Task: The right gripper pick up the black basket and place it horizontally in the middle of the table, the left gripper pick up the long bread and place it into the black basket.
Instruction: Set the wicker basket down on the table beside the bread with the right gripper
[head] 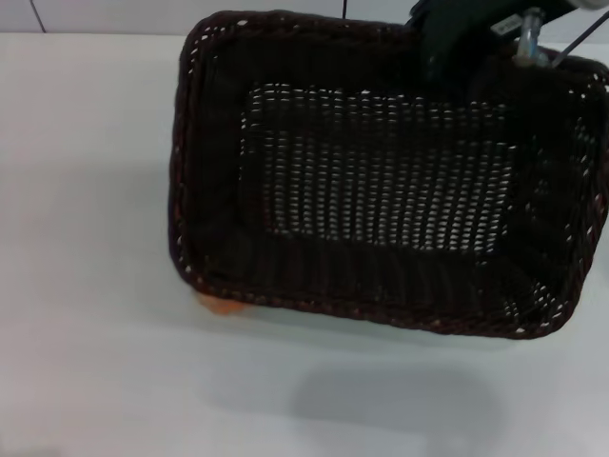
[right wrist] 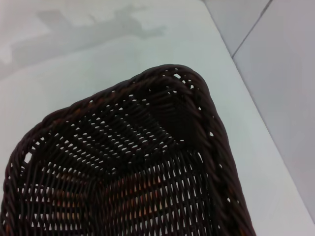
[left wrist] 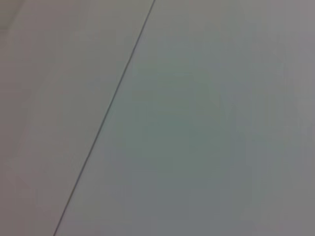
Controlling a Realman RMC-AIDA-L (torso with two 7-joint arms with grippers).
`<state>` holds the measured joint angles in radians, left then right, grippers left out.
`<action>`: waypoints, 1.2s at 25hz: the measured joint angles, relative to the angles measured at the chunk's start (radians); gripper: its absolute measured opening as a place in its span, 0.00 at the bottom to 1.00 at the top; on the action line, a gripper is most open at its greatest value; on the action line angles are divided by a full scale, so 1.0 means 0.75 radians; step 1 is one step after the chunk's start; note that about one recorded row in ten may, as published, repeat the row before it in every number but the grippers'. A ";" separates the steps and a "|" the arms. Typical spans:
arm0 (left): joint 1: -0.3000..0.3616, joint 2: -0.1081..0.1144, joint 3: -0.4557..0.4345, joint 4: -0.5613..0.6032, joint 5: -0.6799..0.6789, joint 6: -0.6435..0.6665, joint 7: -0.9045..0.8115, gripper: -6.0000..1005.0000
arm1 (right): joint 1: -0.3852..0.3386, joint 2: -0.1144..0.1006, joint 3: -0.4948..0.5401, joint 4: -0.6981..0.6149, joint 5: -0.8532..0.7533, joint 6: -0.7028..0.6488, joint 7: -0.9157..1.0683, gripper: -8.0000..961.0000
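Observation:
The black basket (head: 381, 171) fills most of the head view and hangs above the table (head: 86, 238), casting a shadow in front of it. My right gripper (head: 445, 59) is shut on the basket's far rim at the upper right. A small orange edge of the long bread (head: 221, 305) peeks out under the basket's near left corner; the rest is hidden. In the right wrist view one basket corner (right wrist: 177, 83) shows over the table (right wrist: 74, 64), with orange (right wrist: 142, 196) glimpsed through the weave. The left gripper is out of view.
The left wrist view shows only a plain pale surface crossed by a thin dark seam (left wrist: 103, 118). In the head view the table's back edge (head: 95, 34) meets a wall. In the right wrist view the table's edge (right wrist: 231, 54) borders a grey wall.

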<state>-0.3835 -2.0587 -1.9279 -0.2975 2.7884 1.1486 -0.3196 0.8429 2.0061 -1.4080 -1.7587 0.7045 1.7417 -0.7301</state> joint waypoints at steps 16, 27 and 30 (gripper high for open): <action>-0.002 -0.004 -0.033 0.003 0.001 -0.004 -0.010 0.78 | 0.064 -0.010 -0.211 0.164 0.040 0.019 0.053 0.16; -0.002 -0.006 -0.033 0.002 0.001 -0.004 -0.012 0.77 | 0.045 0.001 -0.249 0.223 0.048 0.022 0.066 0.15; -0.002 -0.006 -0.033 0.002 0.001 -0.004 -0.012 0.77 | 0.055 0.004 -0.251 0.266 0.047 0.020 0.065 0.15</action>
<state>-0.3850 -2.0632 -1.9527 -0.2961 2.7888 1.1458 -0.3283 0.8839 2.0093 -1.5966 -1.5594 0.7395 1.7565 -0.6813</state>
